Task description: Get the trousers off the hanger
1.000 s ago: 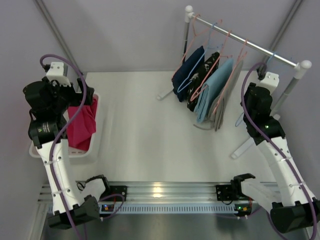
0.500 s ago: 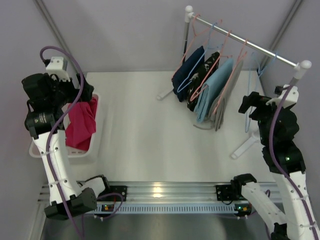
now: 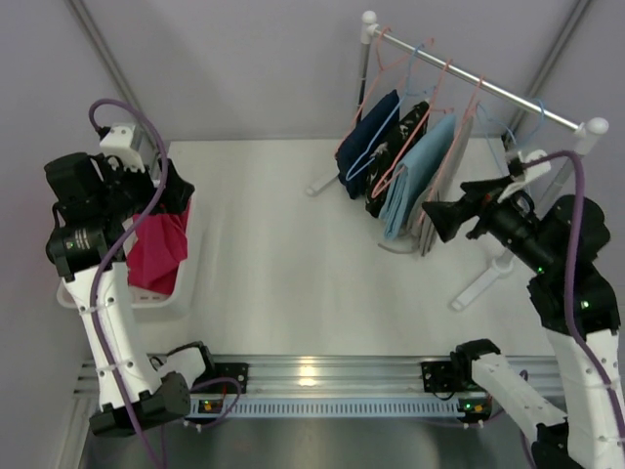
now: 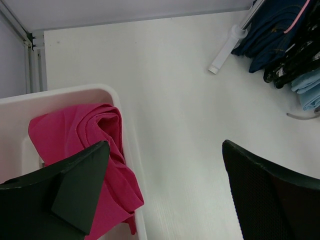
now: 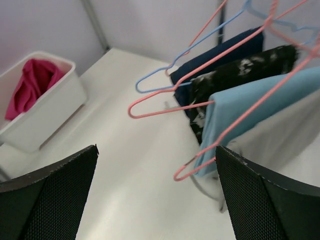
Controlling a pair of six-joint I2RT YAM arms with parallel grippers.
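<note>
A light-blue hanger (image 3: 361,168) (image 5: 155,91) on the rail carries folded black patterned trousers (image 3: 366,147) (image 5: 220,55). A second light-blue hanger (image 3: 508,127) hangs bare near the rail's right end. Magenta trousers (image 3: 161,244) (image 4: 95,130) (image 5: 27,85) lie in the white basket (image 3: 186,283) (image 4: 75,90). My right gripper (image 3: 439,220) (image 5: 156,150) is open and empty. It sits just right of the grey trousers (image 3: 430,220) and points left. Above the basket's right rim, my left gripper (image 3: 171,191) (image 4: 165,145) stands open, holding nothing.
Salmon-pink hangers hold navy, light blue (image 3: 415,176) and grey trousers on the rail (image 3: 488,88). The rack's white feet (image 3: 479,283) (image 4: 227,45) rest on the table. Walls close in at the back and on both sides.
My right gripper opened, left the rail's right end and swung up and left toward the hanging trousers. A bare blue hanger stays on the rail. The left arm barely shifted.
</note>
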